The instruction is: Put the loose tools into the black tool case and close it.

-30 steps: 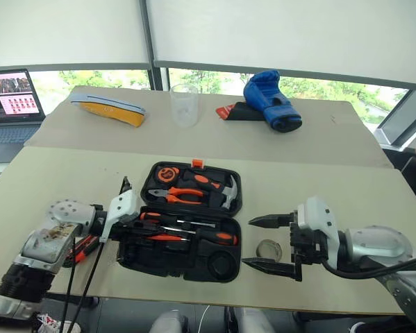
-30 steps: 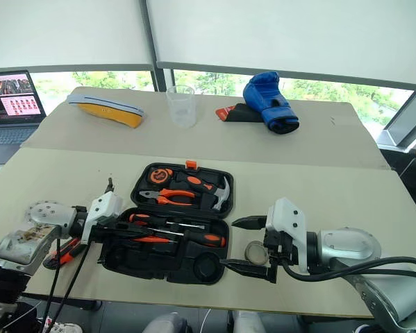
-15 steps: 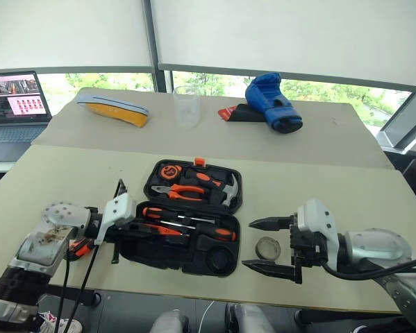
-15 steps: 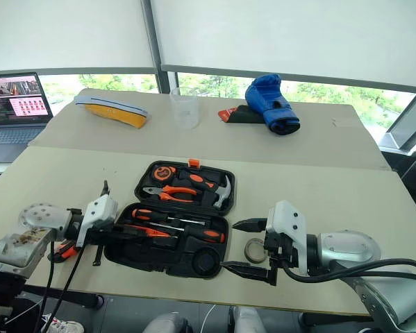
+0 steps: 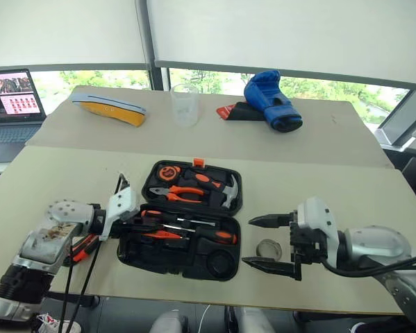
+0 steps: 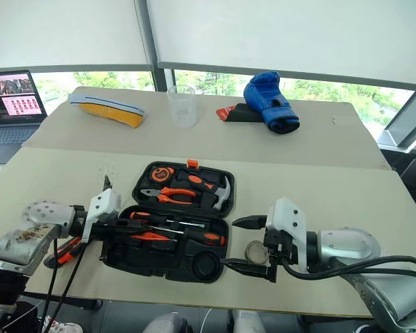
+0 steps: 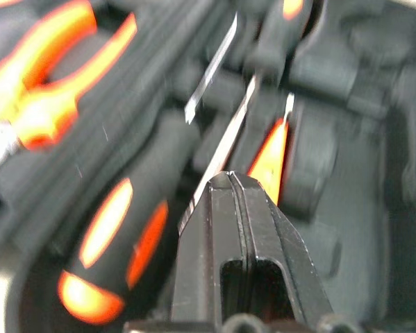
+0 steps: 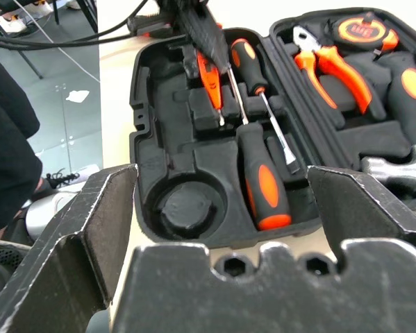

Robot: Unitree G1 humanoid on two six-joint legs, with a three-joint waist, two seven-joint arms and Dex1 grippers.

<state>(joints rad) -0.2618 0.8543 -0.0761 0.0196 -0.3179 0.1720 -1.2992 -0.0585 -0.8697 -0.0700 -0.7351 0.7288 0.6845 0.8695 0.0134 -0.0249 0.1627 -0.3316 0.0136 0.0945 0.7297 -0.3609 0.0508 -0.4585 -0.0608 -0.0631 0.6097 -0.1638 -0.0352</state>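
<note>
Reaching sideways into black tool case (image 5: 194,229), left hand (image 7: 230,182) closed, empty.

Surface (image 5: 319,187): pale beige, two tops butted together with a seam across the width
Blue boxing glove (image 5: 270,98): far top, right of centre, lying on a flat black item with a red corner (image 5: 226,111)
Clear plastic cup (image 5: 185,104): upright, far top, left of the glove
Long yellow object with a grey-blue upper face (image 5: 109,108): far top, left of the cup, set at a slant
Laptop (image 5: 7,104): open, screen lit, beyond the surface's left edge
White roller blinds (image 5: 284,35): drawn partway over the windows, greenery below them
</note>
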